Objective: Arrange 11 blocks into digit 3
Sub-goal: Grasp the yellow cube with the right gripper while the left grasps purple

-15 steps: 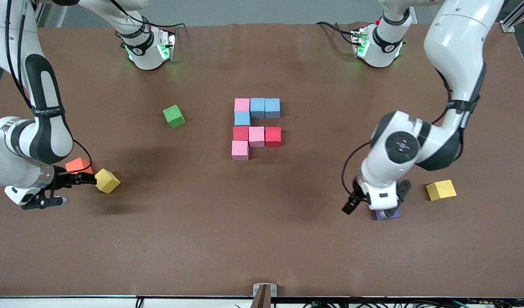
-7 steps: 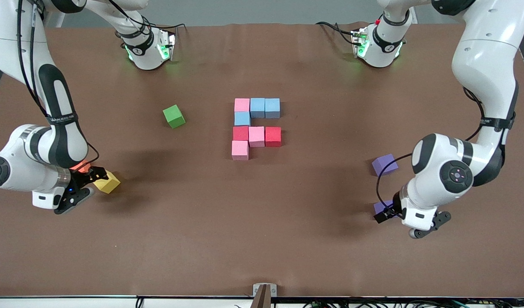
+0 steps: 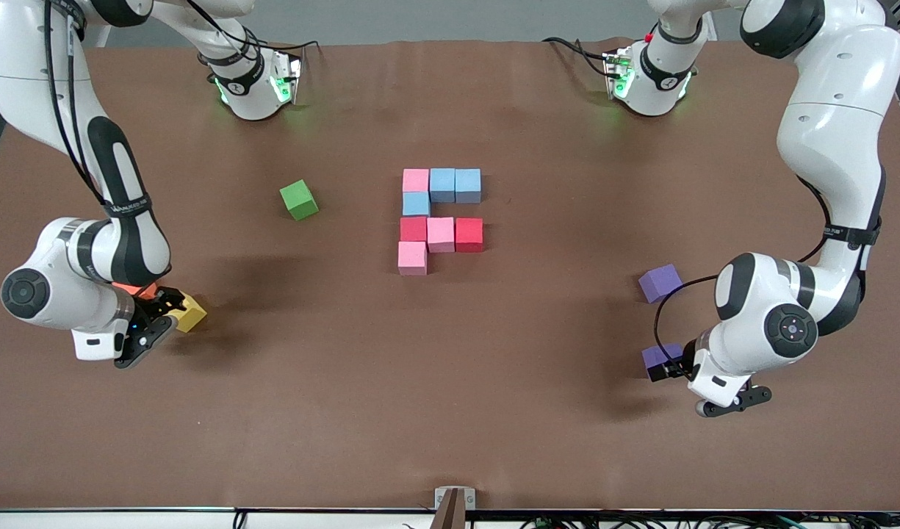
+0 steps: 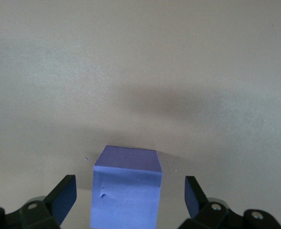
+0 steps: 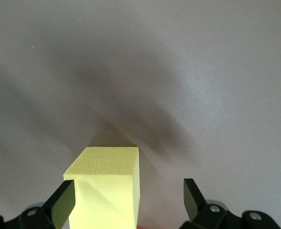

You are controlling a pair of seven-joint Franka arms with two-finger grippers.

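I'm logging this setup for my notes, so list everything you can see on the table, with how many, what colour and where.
Pink blocks: three, pink, in the cluster at mid-table.
Light blue blocks: three, light blue, in the cluster's part farthest from the front camera.
Red blocks: two, red, in the cluster's middle row.
Purple blocks: two, purple, loose toward the left arm's end; one sits between open fingers.
Yellow block: one, yellow, toward the right arm's end.
Orange block: one, orange, beside the yellow one, mostly hidden.
Green block: one, green, loose, toward the right arm's end.
Table: one, brown.
Left gripper: open around a purple block.
Right gripper: open around the yellow block.
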